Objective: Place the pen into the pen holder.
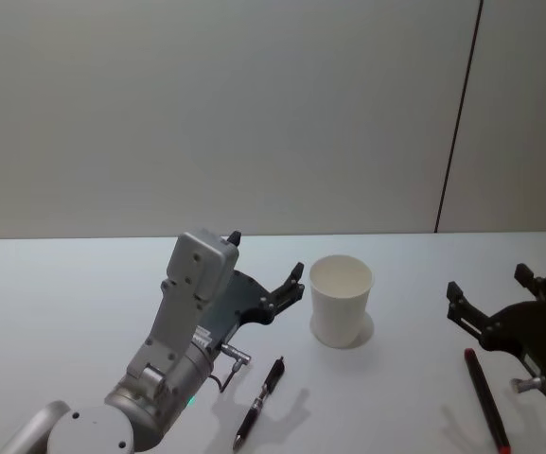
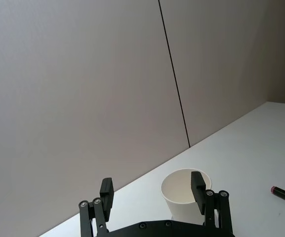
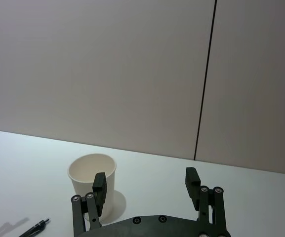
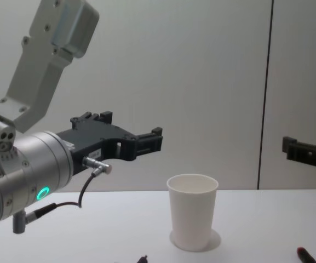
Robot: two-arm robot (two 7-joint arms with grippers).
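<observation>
Nearest the robot, a black pen point(image 1: 259, 402) and, to its right, a red-ended pen point(image 1: 485, 397) lie flat on the white table point(image 1: 64, 303). Farther out, the left gripper point(image 1: 268, 255) and right gripper point(image 1: 488, 282) hover spread and empty. Between them stands the pen holder point(image 1: 341, 301), upright.

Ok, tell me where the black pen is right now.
In the head view the black pen lies flat on the table, nearer the robot than the paper cup and slightly to its left, beside the left arm.
</observation>
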